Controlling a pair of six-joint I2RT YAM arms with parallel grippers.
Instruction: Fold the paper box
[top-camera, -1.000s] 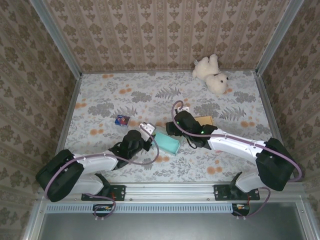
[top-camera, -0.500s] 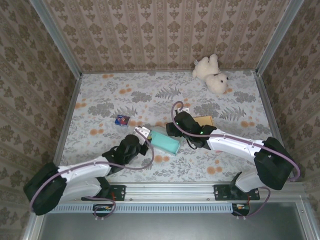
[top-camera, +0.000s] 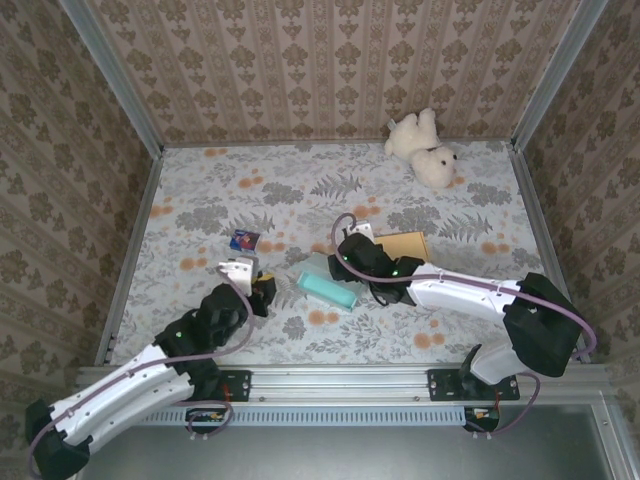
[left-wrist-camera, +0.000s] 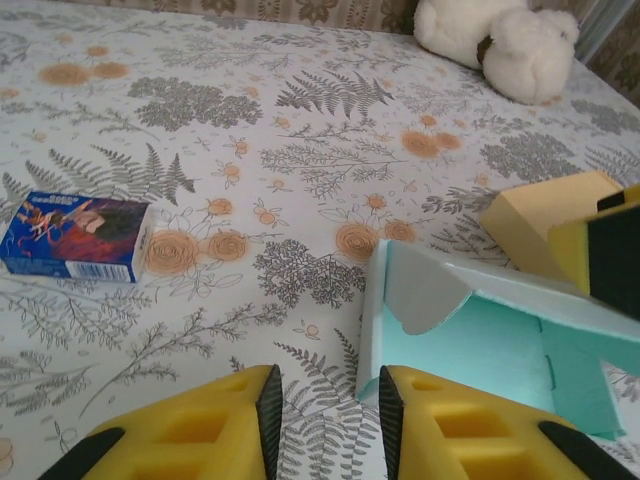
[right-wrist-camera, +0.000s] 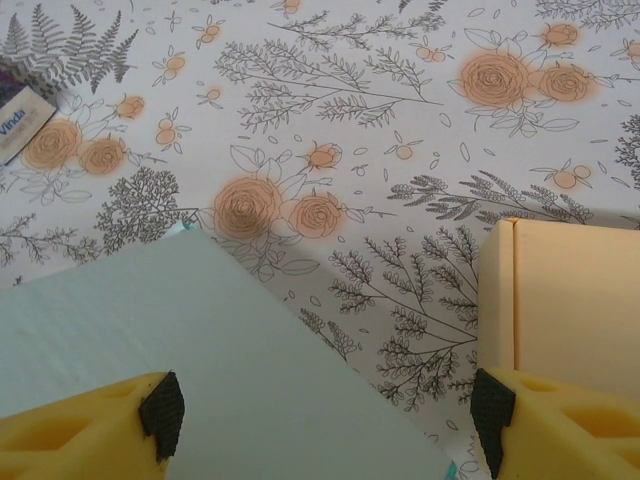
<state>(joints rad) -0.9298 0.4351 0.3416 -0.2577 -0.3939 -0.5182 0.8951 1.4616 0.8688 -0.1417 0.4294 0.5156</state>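
Note:
The paper box (top-camera: 326, 288) is teal and partly folded, lying flat mid-table. In the left wrist view the paper box (left-wrist-camera: 480, 335) has a raised wall and a rounded flap at its far left corner. My left gripper (top-camera: 258, 291) sits just left of it, apart from it. The left gripper (left-wrist-camera: 325, 425) is open by a narrow gap with only tablecloth between its pads. My right gripper (top-camera: 346, 263) is over the box's far end. Seen from the wrist, the right gripper (right-wrist-camera: 328, 418) is wide open, straddling a pale teal panel (right-wrist-camera: 230, 370); its right pad is clear of the panel's edge.
A tan cardboard box (top-camera: 405, 245) lies just right of the right gripper, also the tan box (right-wrist-camera: 565, 300) by its right finger. A small blue box (top-camera: 244, 240) lies to the upper left. A white teddy bear (top-camera: 425, 148) sits at the back right.
My left gripper let go of the teal box, opened a little and drew back toward the lower left. The box and the right gripper shifted slightly.

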